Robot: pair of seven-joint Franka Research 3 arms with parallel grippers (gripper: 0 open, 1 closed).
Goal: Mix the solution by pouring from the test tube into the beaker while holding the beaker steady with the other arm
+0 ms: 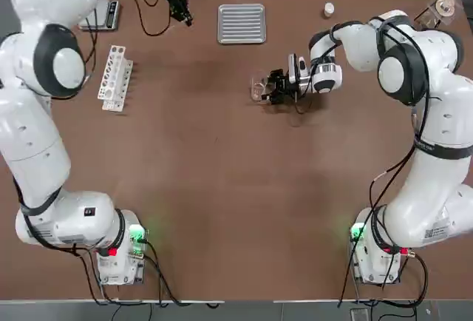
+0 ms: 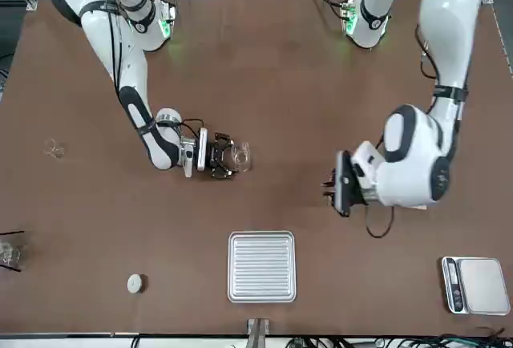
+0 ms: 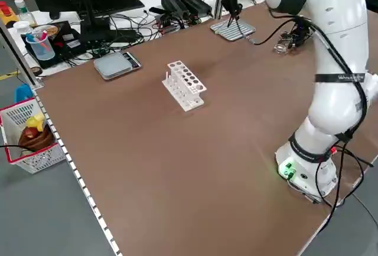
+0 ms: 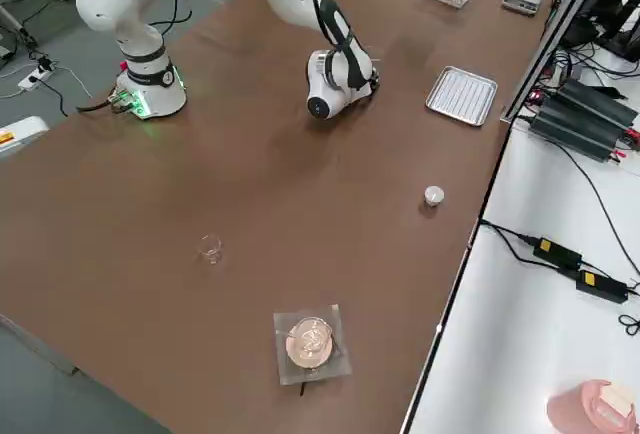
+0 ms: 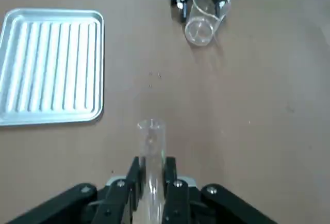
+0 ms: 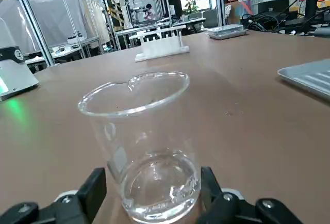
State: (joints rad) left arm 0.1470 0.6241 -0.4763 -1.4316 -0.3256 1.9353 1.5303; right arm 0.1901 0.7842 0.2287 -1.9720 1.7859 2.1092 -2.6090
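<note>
Nearest the robot, the beaker (image 6: 139,146) stands upright on the table (image 1: 222,188) on the robot's side of the ribbed tray (image 5: 51,64), mouth up, its spout turned away from the right gripper (image 1: 267,88). That gripper's jaws are spread, flanking the base, seemingly just clear of the glass. Farther off, beside the tray's left edge, the left gripper (image 5: 151,164) pinches the test tube (image 5: 150,141), whose long axis continues the fingers' line, open end aimed steeply at the table. No pouring is under way; a pour would need the beaker clamped and the tube mouth brought over its rim
</note>
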